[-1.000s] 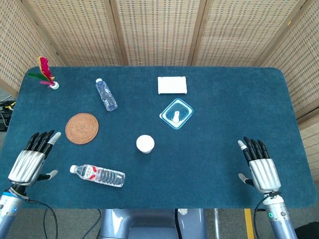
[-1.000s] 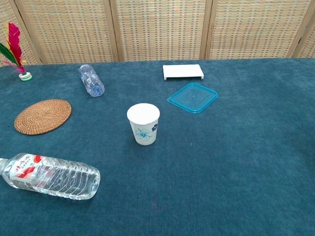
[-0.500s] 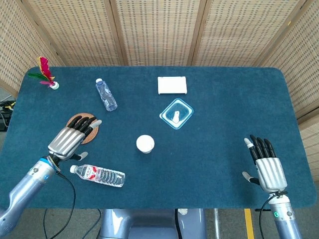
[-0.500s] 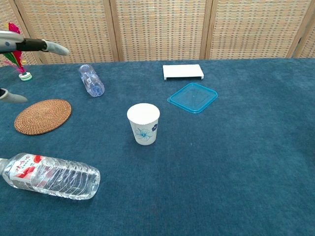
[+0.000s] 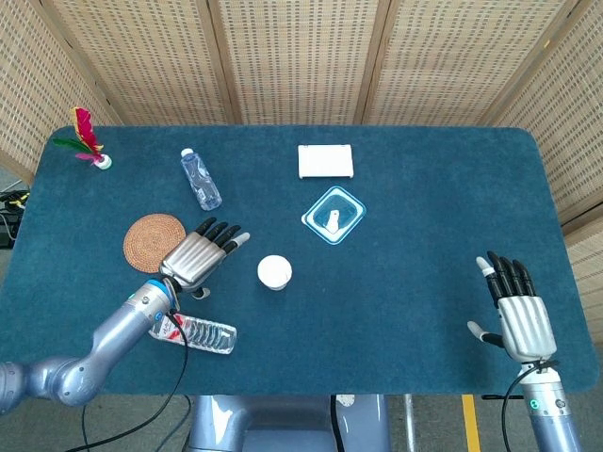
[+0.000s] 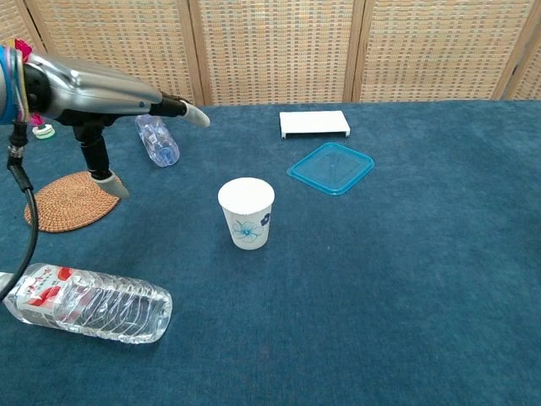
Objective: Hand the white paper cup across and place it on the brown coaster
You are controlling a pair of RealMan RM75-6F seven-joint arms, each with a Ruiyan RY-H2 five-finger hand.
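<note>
The white paper cup [image 5: 274, 272] [image 6: 247, 213], printed with a blue flower, stands upright near the table's middle. The round brown woven coaster [image 5: 154, 242] [image 6: 65, 201] lies to its left. My left hand [image 5: 200, 253] [image 6: 101, 91] hovers flat and open between coaster and cup, fingers stretched toward the cup, a short gap left of it, holding nothing. My right hand [image 5: 516, 312] stays open at the table's right front edge, far from the cup, and shows only in the head view.
A labelled water bottle [image 5: 193, 331] [image 6: 84, 303] lies on its side at the front left, under my left forearm. A small clear bottle [image 5: 201, 179], a white box [image 5: 325, 161], a blue lid [image 5: 334, 215] and a feathered shuttlecock [image 5: 87, 139] sit further back.
My left hand has swept from the table's left edge over the coaster to just left of the cup. My right hand has drifted slightly back and to the right.
</note>
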